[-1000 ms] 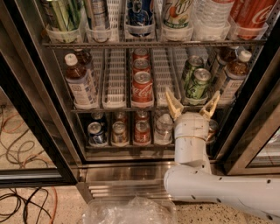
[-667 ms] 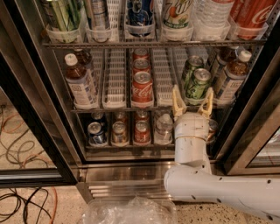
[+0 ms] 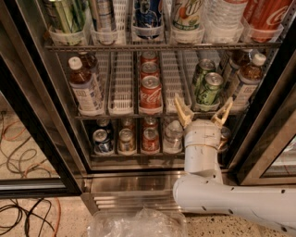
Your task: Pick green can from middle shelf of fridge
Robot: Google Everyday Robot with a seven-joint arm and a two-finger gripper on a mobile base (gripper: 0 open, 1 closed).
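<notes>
fridge | middle shelf: green can at front of right lane, its twin just behind; red Coca-Cola cans in centre lane; brown bottles at both ends | end effector at shelf's near edge, spread wide, tips either side of the can's base, not gripping it

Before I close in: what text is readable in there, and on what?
"Coca-Cola": front red can, middle shelf.
"Coca-Cola", partly cut off: red can, top rack.
Lettering on the front green can: too blurred to read.
Labels on the brown bottles: too small to read.
No text on the claw, open just below that can.
</notes>
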